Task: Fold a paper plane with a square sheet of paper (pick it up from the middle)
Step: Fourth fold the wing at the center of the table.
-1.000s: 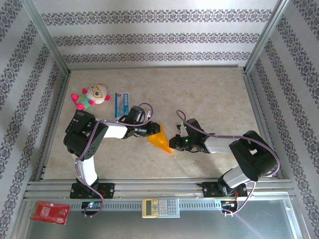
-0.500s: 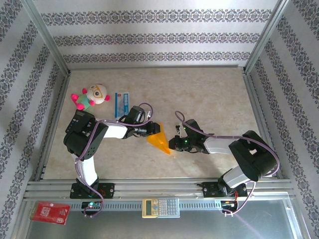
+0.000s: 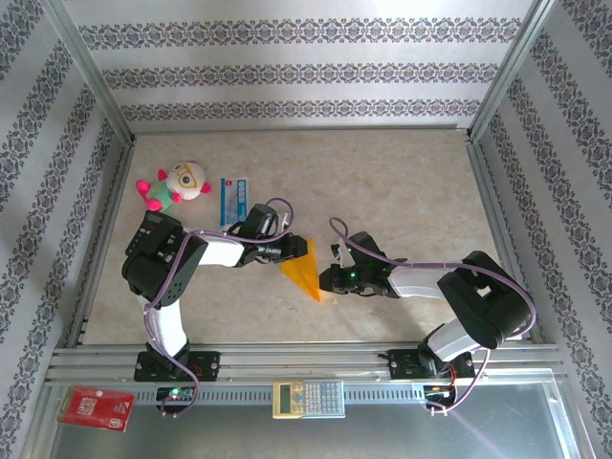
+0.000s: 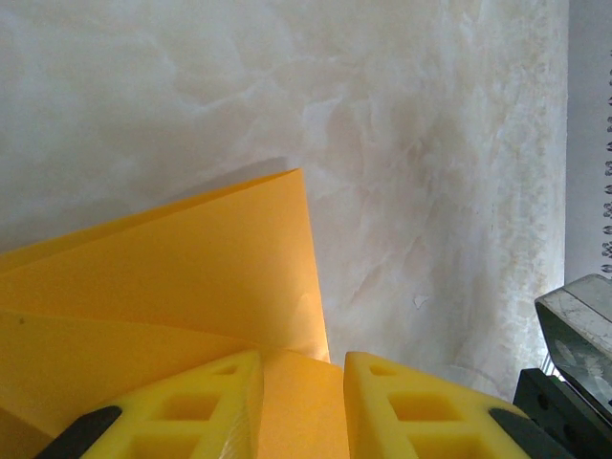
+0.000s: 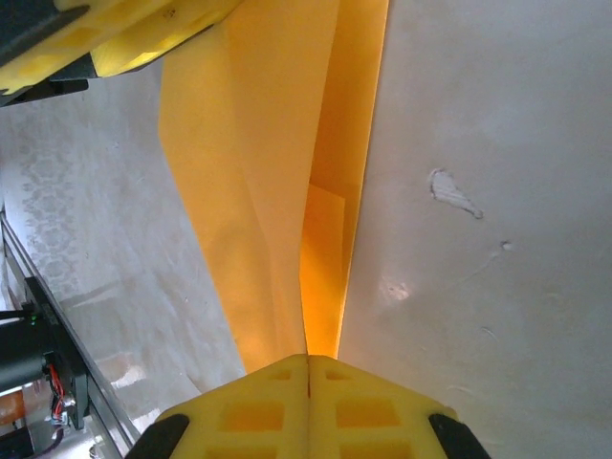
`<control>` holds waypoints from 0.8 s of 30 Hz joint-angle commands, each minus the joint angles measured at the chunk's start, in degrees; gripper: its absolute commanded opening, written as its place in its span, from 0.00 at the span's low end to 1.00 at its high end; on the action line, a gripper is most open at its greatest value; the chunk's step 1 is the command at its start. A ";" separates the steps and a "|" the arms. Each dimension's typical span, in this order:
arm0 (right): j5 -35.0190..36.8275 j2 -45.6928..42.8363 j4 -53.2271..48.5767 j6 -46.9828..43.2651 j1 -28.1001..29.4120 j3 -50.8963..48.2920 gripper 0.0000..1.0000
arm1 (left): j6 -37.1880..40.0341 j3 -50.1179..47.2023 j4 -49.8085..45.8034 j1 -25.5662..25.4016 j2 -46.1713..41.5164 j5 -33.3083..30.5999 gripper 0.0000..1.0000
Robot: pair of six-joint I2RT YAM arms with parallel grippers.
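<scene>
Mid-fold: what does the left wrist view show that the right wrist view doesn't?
Left wrist: the left tool with jaws apart over the orange-yellow paper, and a flap's sharp corner against the table. Right wrist: the right tool pinched shut on the paper's narrow end, with the fold opening beyond it. Both: the paper, the marbled table, the left tool.

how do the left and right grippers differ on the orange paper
The left gripper has its jaws apart, folded paper showing in the gap; the right gripper has them shut on its narrow tip. The left gripper is at the wide end, the right gripper at the point. Both have yellow fingers.
</scene>
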 commanded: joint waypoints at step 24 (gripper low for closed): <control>-5.24 7.05 10.19 4.98 -0.18 4.46 0.17 | 2.14 -2.48 -3.58 1.14 1.63 -1.26 0.30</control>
